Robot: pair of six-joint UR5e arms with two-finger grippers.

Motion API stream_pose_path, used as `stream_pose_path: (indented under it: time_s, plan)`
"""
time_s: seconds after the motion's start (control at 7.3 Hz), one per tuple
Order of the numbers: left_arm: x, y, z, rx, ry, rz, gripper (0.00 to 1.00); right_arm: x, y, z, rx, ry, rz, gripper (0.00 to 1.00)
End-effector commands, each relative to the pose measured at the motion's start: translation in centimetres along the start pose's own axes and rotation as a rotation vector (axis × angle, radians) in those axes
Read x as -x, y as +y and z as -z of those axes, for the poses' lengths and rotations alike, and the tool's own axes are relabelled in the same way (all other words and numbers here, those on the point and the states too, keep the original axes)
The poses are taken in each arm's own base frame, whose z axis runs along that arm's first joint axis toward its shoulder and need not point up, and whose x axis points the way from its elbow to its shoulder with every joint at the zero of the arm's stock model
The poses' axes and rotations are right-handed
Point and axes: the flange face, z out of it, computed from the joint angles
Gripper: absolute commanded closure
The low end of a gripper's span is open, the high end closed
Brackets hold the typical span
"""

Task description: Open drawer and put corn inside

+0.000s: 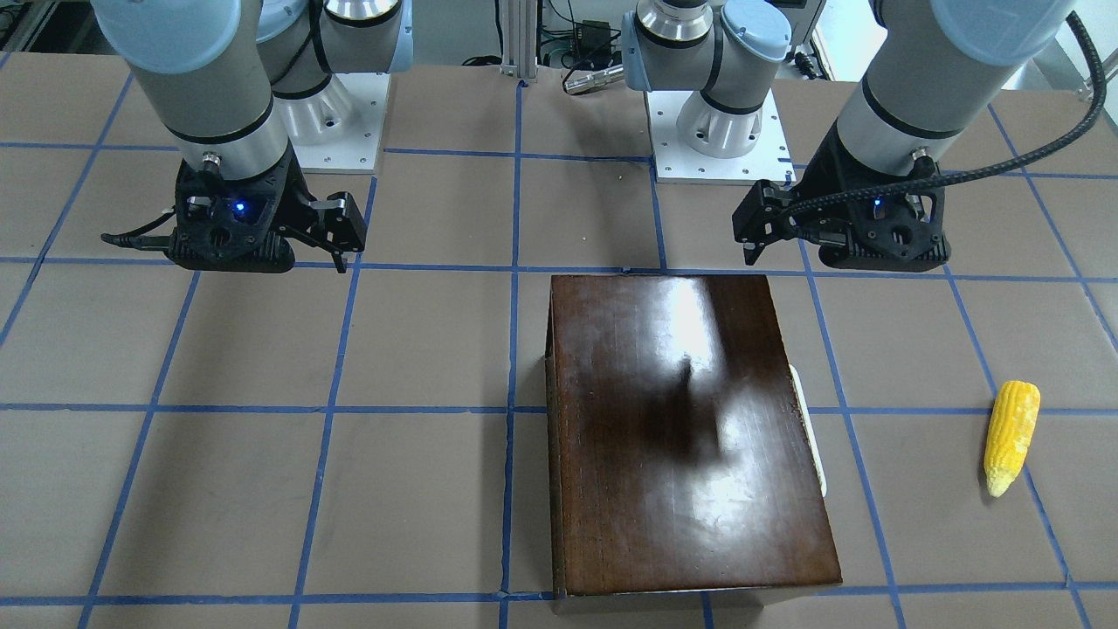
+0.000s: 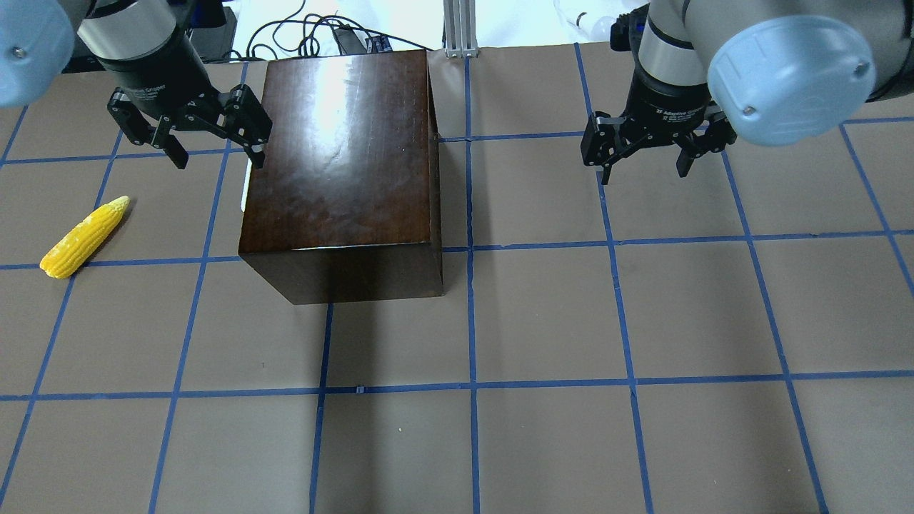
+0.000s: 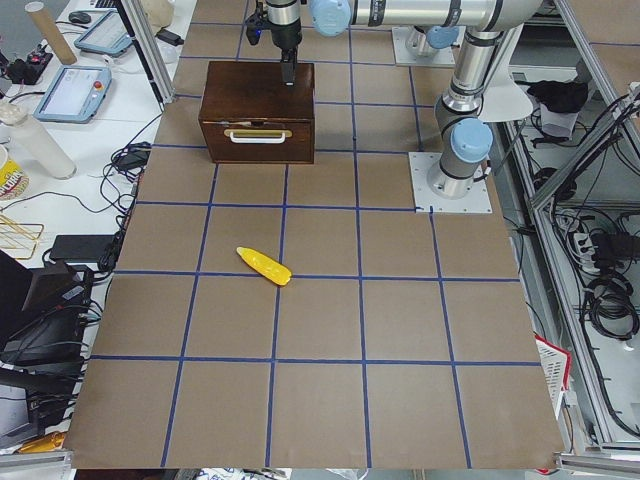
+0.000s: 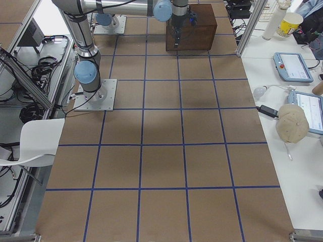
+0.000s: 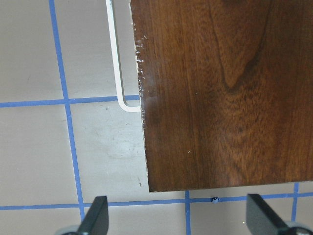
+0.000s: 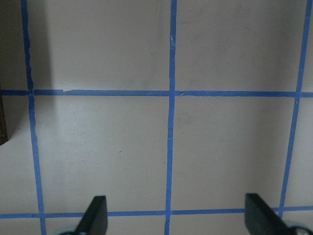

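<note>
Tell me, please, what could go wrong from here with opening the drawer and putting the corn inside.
1. The slim white handle lies close against the shut dark-brown drawer front; the open left end effector near it could slip off.
2. The glossy dark-brown wooden box stands unbraced, with the right end effector off to the side, so a pull might drag it whole.
3. The bright yellow tapered toy corn cob might roll from a grasp.

Tall dark box [image 2: 343, 164] standing on the desk [image 2: 543, 321], its white handle [image 3: 258, 132] facing bare desk across to the corn [image 2: 84, 237], left hand [image 2: 218, 153] spread above that edge, right hand [image 2: 643, 168] spread over bare desk
</note>
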Motion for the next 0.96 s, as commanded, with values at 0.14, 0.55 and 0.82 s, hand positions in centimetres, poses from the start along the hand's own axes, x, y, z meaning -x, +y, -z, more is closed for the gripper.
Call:
stream_pose_path:
  time_s: [0.14, 0.55, 0.82]
  plan:
    - [0.71, 0.47, 1.3, -0.023, -0.007, 0.01, 0.0, 0.01, -0.03, -0.06, 0.002, 0.0, 0.0, 0.0]
    - [0.59, 0.82, 1.15, -0.008, -0.005, 0.008, 0.0, 0.01, -0.03, -0.07, 0.002, 0.0, 0.0, 0.0]
    - [0.27, 0.76, 0.78, -0.001, 0.003, 0.004, 0.0, 0.0, 0.01, 0.01, 0.0, 0.0, 0.0, 0.0]
